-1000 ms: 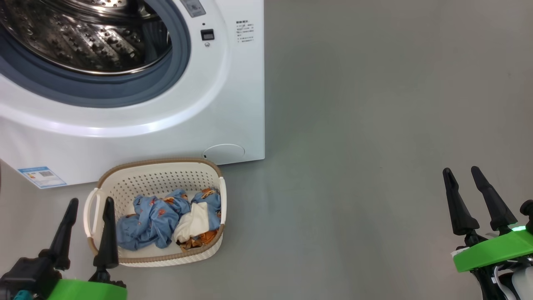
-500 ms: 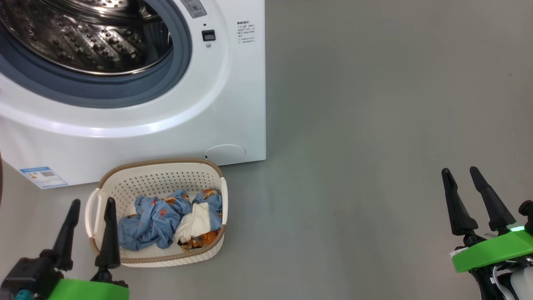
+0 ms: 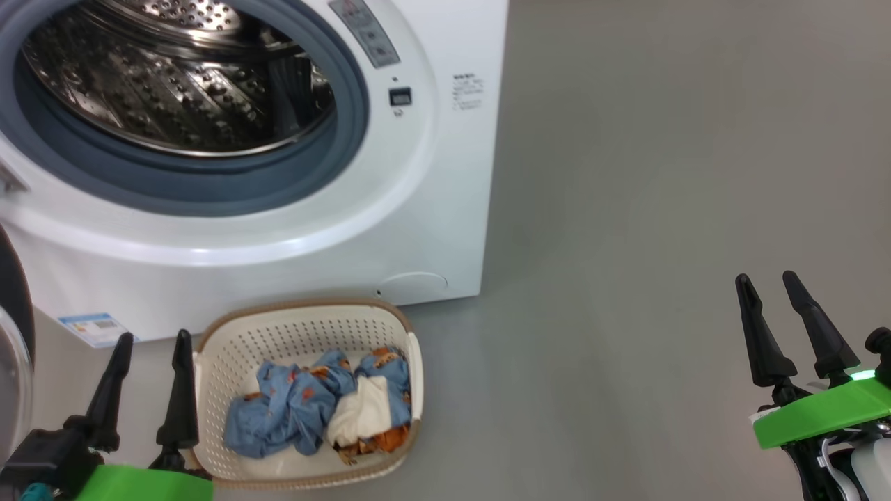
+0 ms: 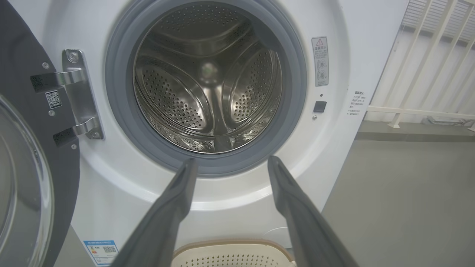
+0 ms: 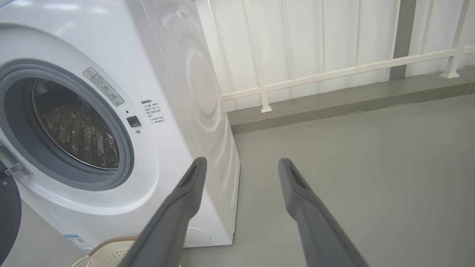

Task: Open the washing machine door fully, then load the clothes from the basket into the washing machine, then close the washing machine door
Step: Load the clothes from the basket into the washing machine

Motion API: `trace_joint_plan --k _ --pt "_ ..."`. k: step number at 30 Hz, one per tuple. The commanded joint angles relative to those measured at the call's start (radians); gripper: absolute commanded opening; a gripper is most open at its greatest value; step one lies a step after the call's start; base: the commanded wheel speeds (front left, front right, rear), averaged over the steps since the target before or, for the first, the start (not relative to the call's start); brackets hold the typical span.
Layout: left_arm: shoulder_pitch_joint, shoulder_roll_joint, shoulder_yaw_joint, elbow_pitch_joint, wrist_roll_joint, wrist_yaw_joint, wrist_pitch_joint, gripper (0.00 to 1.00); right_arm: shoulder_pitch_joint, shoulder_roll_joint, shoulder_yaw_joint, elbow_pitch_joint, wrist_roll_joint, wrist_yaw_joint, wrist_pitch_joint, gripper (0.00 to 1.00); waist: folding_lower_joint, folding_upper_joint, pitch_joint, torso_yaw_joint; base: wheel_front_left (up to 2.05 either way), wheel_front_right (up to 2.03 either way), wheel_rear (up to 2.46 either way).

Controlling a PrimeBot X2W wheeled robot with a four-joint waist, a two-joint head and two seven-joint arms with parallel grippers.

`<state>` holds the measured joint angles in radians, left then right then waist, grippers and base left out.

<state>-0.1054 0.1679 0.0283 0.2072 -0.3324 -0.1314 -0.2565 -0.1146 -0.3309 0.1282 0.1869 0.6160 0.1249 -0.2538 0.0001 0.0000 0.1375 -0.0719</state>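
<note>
Blue-and-cream clothes [image 3: 317, 410] lay heaped in the basket [image 3: 299, 323], on the floor [image 3: 626, 209] just in front of the washing machine [image 3: 445, 209]. The washing machine door [image 4: 22, 178] stood wide open at the left. Your left gripper [image 3: 154, 336] hung just left of the basket, and your right gripper [image 3: 766, 277] well off to the right; both had their fingers spread wide and held nothing. For the pick you did best to centre the left gripper over the heap, descend straight, pinch deep into the folds, then lift clear of the rim.
</note>
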Motion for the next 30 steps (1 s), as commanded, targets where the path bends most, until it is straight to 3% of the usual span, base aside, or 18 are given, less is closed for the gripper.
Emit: trace_joint_plan --k 1,9,23,30 --pt "-0.041 0.028 0.027 -0.016 0.008 0.001 -0.005 1.0 -0.024 -0.02 0.017 -0.025 -0.003 0.006 -0.008 1.0 -0.0001 0.0 0.001 -0.001 1.01 -1.9 0.89" --pt "-0.045 0.02 0.023 -0.016 0.025 0.001 -0.005 1.0 -0.026 -0.015 0.012 -0.023 -0.003 0.006 -0.008 1.0 -0.0001 0.0 0.006 -0.001 0.71 -0.98 0.26" --pt "-0.04 -0.003 0.027 -0.006 0.047 0.001 -0.005 1.0 -0.03 -0.015 0.011 -0.026 -0.002 0.006 -0.008 1.0 -0.0001 0.0 0.01 0.006 0.02 -0.02 0.0" --pt "-0.04 -0.039 0.041 0.063 0.045 0.001 -0.005 1.0 -0.037 -0.01 0.013 -0.032 -0.004 0.006 -0.008 1.0 -0.0001 0.0 0.033 0.007 0.0 0.0 0.0"
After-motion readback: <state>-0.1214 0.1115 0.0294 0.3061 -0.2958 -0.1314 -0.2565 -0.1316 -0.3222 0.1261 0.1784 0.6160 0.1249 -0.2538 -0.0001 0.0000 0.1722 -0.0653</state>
